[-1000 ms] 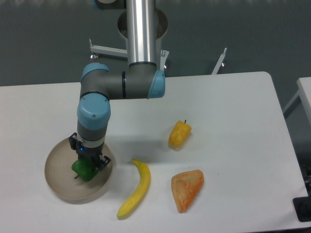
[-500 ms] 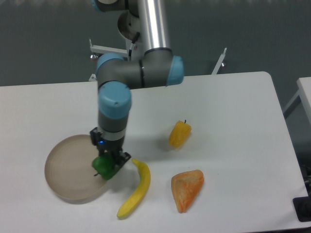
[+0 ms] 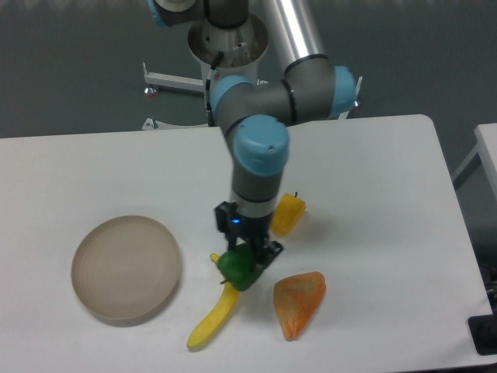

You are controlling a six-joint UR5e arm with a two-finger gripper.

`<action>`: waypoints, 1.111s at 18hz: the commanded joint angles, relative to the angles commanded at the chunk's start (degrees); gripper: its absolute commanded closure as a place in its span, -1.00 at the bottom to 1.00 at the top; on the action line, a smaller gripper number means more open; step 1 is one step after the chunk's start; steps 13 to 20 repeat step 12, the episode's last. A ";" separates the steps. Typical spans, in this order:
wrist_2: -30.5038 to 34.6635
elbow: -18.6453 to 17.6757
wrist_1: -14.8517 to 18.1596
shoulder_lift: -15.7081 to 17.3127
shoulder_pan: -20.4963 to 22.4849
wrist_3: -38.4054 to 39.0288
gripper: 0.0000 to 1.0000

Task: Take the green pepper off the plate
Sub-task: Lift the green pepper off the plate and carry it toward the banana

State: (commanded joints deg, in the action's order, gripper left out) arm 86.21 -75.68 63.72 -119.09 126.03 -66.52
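Observation:
The green pepper (image 3: 237, 268) hangs in the air over the top of a yellow banana, well to the right of the plate. My gripper (image 3: 246, 263) is shut on it, with the fingers mostly hidden behind the wrist and the pepper. The round beige plate (image 3: 126, 267) lies at the left of the table with nothing on it.
A yellow banana (image 3: 211, 322) lies just below the held pepper. An orange wedge-shaped piece (image 3: 298, 302) sits to its right. A yellow-orange pepper (image 3: 288, 214) is partly behind the arm. The table's right edge runs near x 600.
The gripper has carried the green pepper off the plate and to the right, from over the plate to above the banana. The plate now holds nothing.

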 joint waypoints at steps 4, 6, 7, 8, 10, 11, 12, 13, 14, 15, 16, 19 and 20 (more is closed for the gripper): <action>0.71 0.97 0.00 -0.79 2.55 -3.95 0.29; 2.20 1.50 0.00 -1.14 3.43 -5.45 0.29; 3.07 1.50 0.00 -1.15 3.52 -5.55 0.29; 3.69 1.59 -0.09 -1.15 3.69 -5.72 0.29; 4.22 1.68 0.00 -0.97 4.39 -5.98 0.29; 4.23 1.85 -0.09 -0.97 4.48 -5.99 0.29; 4.31 2.03 -0.09 -1.06 4.57 -6.25 0.29; 4.31 2.03 -0.09 -1.06 4.57 -6.25 0.29; 4.31 2.03 -0.09 -1.06 4.57 -6.25 0.29; 4.31 2.03 -0.09 -1.06 4.57 -6.25 0.29; 4.31 2.03 -0.09 -1.06 4.57 -6.25 0.29; 4.31 2.03 -0.09 -1.06 4.57 -6.25 0.29; 4.31 2.03 -0.09 -1.06 4.57 -6.25 0.29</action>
